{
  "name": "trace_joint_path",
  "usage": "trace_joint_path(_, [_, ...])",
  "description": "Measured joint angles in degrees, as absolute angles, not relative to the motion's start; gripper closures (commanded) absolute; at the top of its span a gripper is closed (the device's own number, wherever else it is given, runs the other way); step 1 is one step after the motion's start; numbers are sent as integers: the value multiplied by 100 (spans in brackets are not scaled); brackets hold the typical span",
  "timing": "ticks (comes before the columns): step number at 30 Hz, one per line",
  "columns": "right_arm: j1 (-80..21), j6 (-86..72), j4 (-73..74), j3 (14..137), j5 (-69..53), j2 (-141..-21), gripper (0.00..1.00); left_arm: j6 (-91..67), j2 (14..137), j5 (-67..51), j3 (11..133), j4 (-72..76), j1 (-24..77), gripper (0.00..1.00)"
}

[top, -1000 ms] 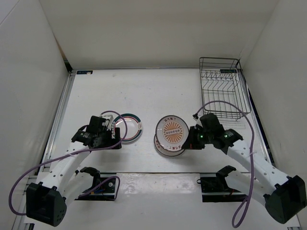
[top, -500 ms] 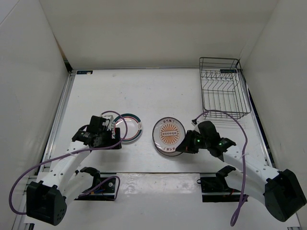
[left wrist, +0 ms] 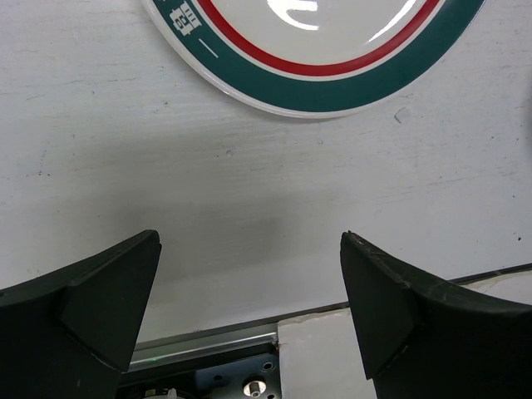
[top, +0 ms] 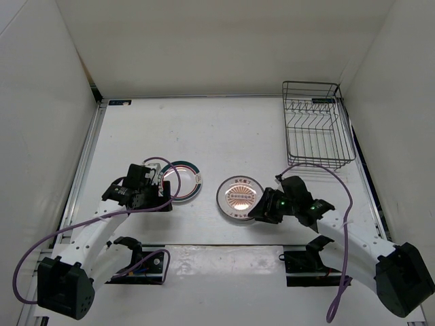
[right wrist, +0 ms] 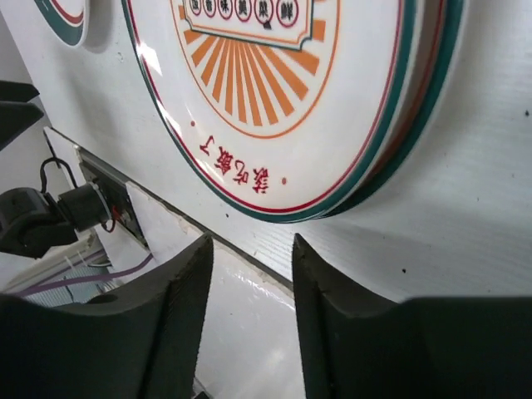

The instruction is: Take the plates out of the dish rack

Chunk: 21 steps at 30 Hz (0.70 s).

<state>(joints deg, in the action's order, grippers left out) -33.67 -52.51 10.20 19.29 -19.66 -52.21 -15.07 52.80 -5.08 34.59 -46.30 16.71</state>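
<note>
Right wrist view reveals two stacked sunburst plates (right wrist: 274, 100) beyond empty, parted right jaws; left jaws gape wide

Robot lab test cell: plain white panel walls (top: 224, 47) box in a flat white worktop (top: 224, 129). White-and-black robot arms (top: 95, 238) bolted at the near edge, loose purple cables (top: 24, 261), a bare metal edge rail (top: 85, 163).

You have the rack (top: 314, 125) at the table's (top: 224, 129) far right. Nearer you, a single plate (top: 185, 180) lies flat left of centre. Just right of it, apart, sits a stack (top: 239, 199) of two plates.
</note>
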Motion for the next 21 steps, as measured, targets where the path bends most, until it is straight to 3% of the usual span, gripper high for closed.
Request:
trace_joint_path(3, [-3367, -5352, 1479, 2029, -1949, -5186, 45, -1507, 5284, -508, 3459, -4628, 1673, 0])
trace_joint_path(5, [-3365, -5367, 2012, 2224, -1918, -5166, 33, -1507, 5293, -510, 3459, -4628, 1673, 0])
trace_joint_path(8, [-3365, -5218, 2952, 2751, -1800, -5017, 25, -1507, 5323, -510, 3459, -4628, 1673, 0])
trace_joint_path(12, [-3369, -4272, 4921, 4611, -646, -5116, 25, -1507, 5426, -513, 3468, -4628, 1673, 0])
trace_joint_path(16, [-3369, -3332, 5747, 6726, 744, -5564, 22, -1507, 5537, -517, 3474, -4628, 1673, 0])
trace_joint_path(19, [-3367, -2720, 6005, 6967, 1441, -5500, 12, -1507, 5540, -517, 3476, -4628, 1673, 0])
trace_joint_path(21, [-3367, -2423, 6014, 6711, 1671, -5223, 11, -1507, 5540, -519, 3476, -4626, 1673, 0])
